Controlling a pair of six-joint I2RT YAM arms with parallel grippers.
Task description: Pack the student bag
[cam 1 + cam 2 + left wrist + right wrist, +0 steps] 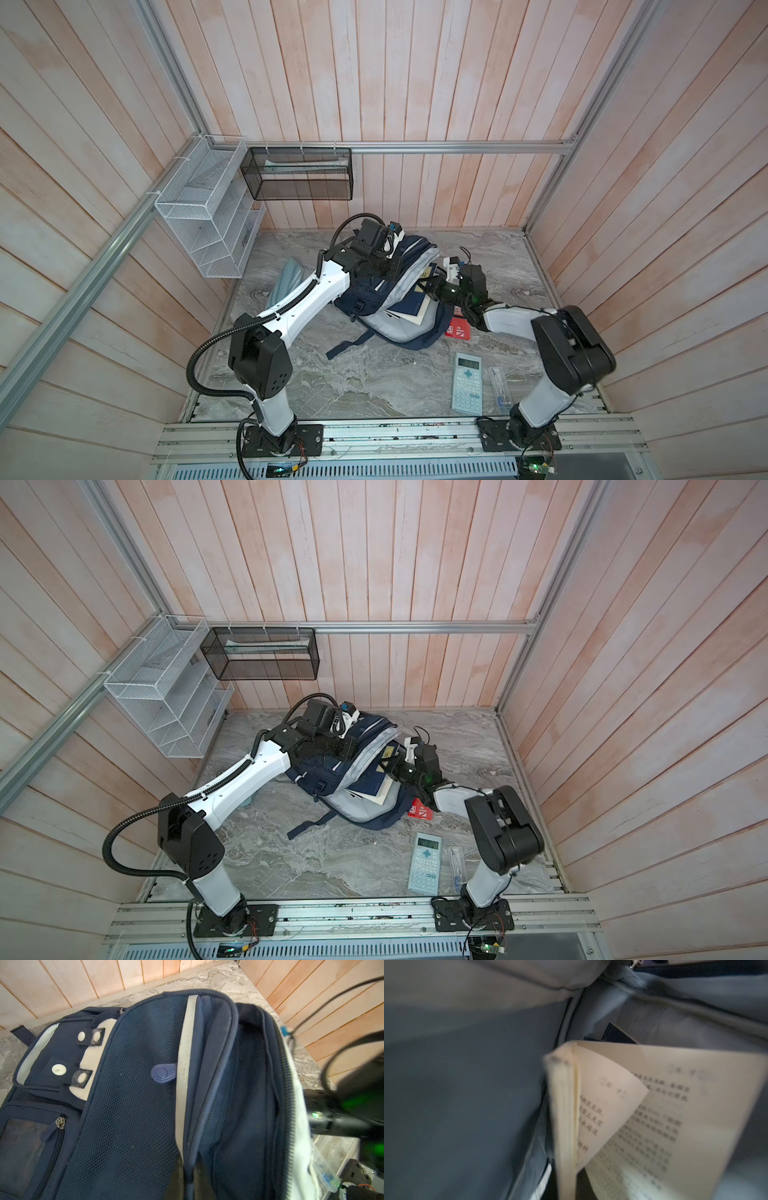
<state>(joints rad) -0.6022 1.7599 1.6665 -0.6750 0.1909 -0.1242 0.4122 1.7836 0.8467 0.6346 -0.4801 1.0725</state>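
Soft and floppy, the student bag (pixel 365 297) slumps at mid-desk (pixel 332 374) and is probably best held by its stiffer zipper rim; the left fingers (pixel 392 271) are clamped tight on its upper flap. The right fingers (pixel 428 287) sit at its mouth against a splayed book (pixel 654 1115). Their gap is hidden, and the loose pages may snag; a calculator (pixel 467 382) lies nearby.
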